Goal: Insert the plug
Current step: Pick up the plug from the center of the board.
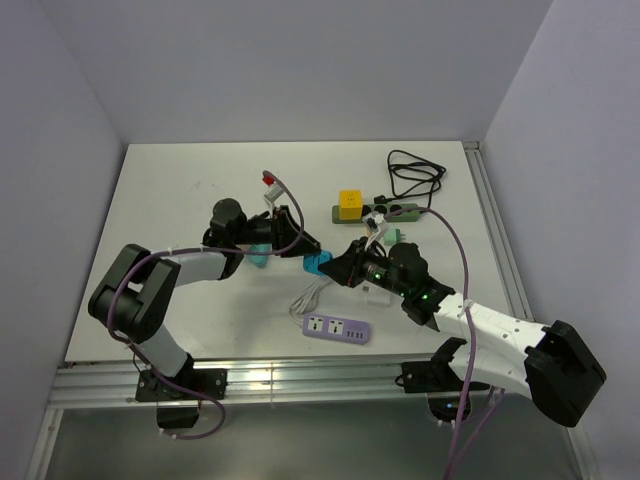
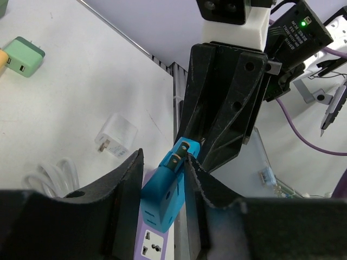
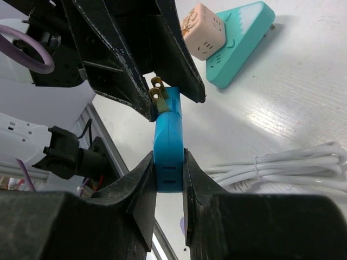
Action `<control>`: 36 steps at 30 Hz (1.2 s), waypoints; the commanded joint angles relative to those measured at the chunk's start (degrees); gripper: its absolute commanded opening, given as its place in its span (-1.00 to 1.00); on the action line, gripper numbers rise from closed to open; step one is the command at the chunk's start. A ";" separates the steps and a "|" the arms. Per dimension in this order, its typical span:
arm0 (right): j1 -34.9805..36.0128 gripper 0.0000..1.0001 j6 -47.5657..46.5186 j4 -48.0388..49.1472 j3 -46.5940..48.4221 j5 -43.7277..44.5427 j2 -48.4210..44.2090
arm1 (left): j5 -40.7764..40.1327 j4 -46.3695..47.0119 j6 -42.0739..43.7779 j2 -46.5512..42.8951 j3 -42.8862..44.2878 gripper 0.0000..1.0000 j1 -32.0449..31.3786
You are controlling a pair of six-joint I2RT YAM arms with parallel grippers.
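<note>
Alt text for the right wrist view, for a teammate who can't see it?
The right end effector clamps a blue plug, the left end effector opening around its pronged top. A white cable and teal adapter lie behind.

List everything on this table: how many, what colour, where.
blue plug: 1, blue, mid-table, held aloft by right gripper
purple power strip: 1, lilac, near edge, centre
green power strip: 1, dark green, far right
yellow cube: 1, yellow, on green power strip's left end
black cable: 1, black, looped, far right
white cable: 1, white, bundled beside purple power strip
teal adapter: 1, teal, by left gripper
cream cube: 1, cream-pink, against teal adapter
green adapter: 1, pale green, by right wrist
white charger: 1, white, near white cable
red-white item: 1, part of left arm's wrist
left gripper: 1, black, opening around blue plug's prong end
right gripper: 1, black, shut on its body
</note>
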 commanded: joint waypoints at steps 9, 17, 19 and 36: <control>-0.19 -1.00 -1.34 2.81 1.32 -1.09 2.10 | 3.09 10.07 -7.86 -3.16 -0.14 0.08 -1.08; -0.19 -1.00 -1.33 2.82 1.23 -1.09 1.75 | 2.30 5.51 -5.14 -3.51 0.47 -0.20 -1.25; -0.19 -1.00 -1.25 2.90 1.23 -1.17 1.75 | 2.48 5.24 -4.88 -3.33 0.56 -0.12 -1.34; -0.10 -1.00 -1.60 2.73 0.97 -0.91 0.70 | 1.86 1.29 -1.89 -2.28 0.65 -0.21 -2.05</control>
